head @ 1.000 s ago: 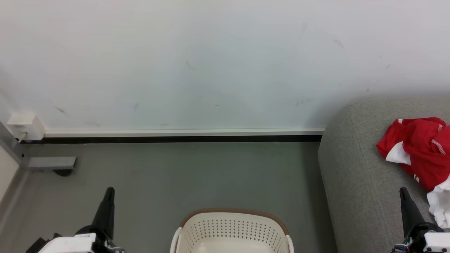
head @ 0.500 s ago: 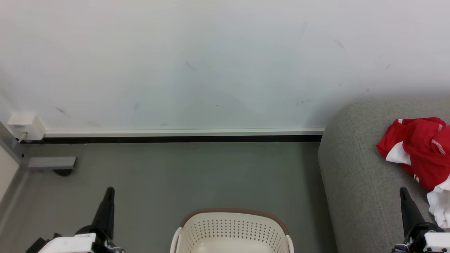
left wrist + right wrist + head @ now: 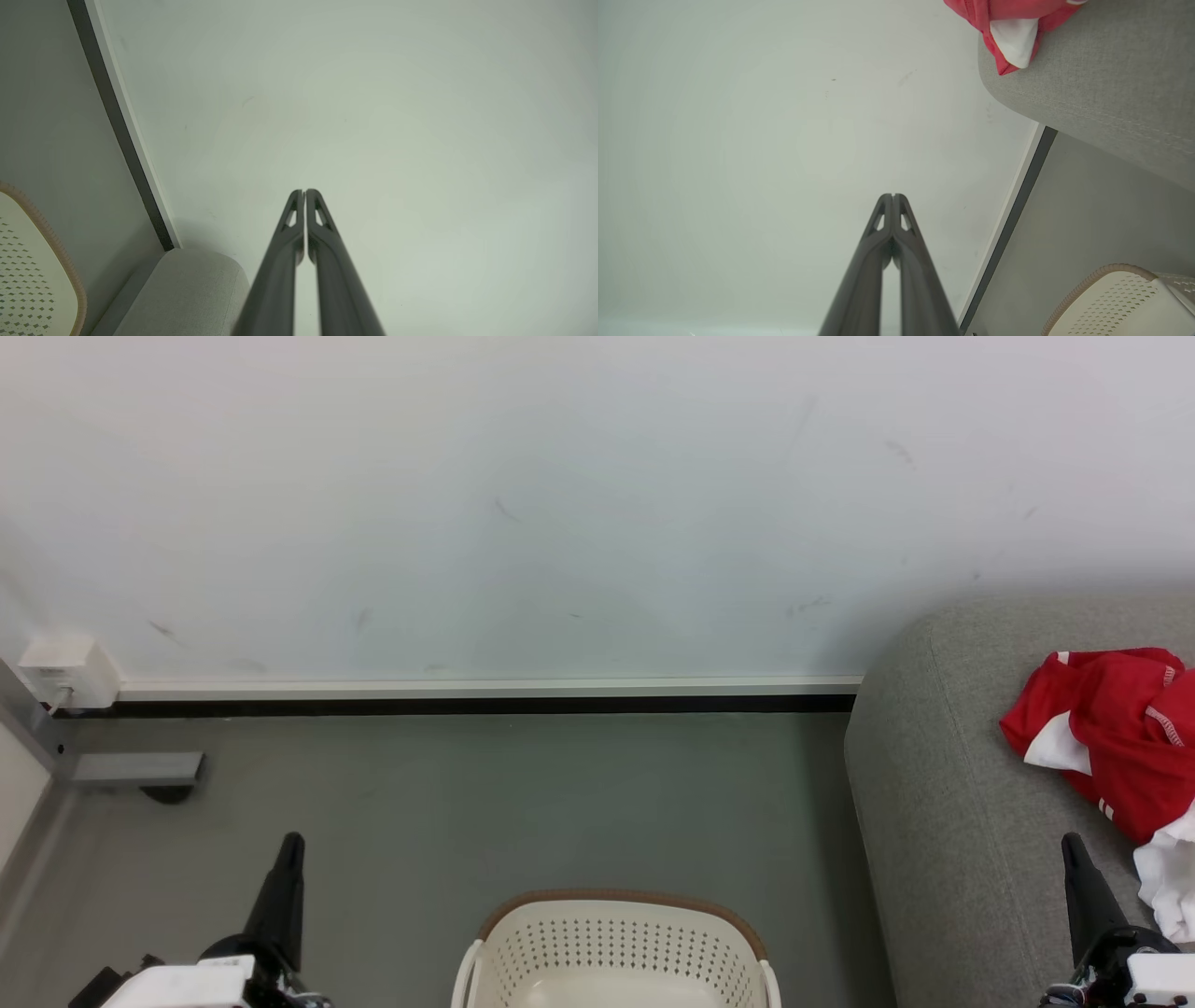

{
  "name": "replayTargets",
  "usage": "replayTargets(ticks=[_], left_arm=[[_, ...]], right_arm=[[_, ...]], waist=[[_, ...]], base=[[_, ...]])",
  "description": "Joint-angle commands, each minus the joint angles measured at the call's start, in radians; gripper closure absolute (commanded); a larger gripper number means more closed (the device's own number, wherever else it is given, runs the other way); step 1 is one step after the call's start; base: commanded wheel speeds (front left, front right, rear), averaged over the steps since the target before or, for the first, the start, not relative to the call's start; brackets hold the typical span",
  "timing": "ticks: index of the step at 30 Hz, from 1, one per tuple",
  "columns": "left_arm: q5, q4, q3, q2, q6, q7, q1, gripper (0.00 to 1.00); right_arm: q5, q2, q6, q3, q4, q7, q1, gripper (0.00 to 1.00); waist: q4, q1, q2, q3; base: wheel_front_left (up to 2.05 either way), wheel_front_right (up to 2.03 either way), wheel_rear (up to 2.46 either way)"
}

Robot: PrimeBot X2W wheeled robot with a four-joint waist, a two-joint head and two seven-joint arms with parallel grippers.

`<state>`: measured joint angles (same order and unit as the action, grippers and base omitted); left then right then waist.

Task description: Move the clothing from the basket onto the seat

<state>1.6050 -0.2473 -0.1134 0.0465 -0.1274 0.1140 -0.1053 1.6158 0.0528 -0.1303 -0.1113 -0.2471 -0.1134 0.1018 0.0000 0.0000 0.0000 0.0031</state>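
Head view: the left end effector stands at 7 o'clock and the right end effector at 5 o'clock, both pointing toward 12 o'clock. The basket sits on the floor at 6 o'clock. The seat occupies 3 to 5 o'clock. The clothing lies crumpled on it, well apart from the basket.

Left wrist view: the left end effector is clenched, its fingers parted by a hairline slit, and is aimed at the wall. The basket rim shows at 8 o'clock and a seat corner at 7 o'clock.

Right wrist view: the right end effector is clenched, tips touching. The clothing rests on the seat at 1 o'clock. The basket is at 5 o'clock.
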Motion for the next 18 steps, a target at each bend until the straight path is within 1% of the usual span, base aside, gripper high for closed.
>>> replayTargets(ticks=[1, 18], left_arm=[[0.014, 0.004, -0.002, 0.007, -0.006, 0.004, -0.008, 1.00], [0.014, 0.004, -0.002, 0.007, -0.006, 0.004, -0.008, 1.00]], right_arm=[[-0.003, -0.002, -0.001, -0.005, 0.005, -0.002, 0.012, 1.00], [-0.004, -0.003, -0.001, -0.006, 0.005, -0.003, 0.012, 1.00]], waist=[[0.000, 0.0000, 0.0000, 0.000], [0.000, 0.0000, 0.0000, 0.000]], base=[[0.00, 0.00, 0.00], [0.00, 0.00, 0.00]])
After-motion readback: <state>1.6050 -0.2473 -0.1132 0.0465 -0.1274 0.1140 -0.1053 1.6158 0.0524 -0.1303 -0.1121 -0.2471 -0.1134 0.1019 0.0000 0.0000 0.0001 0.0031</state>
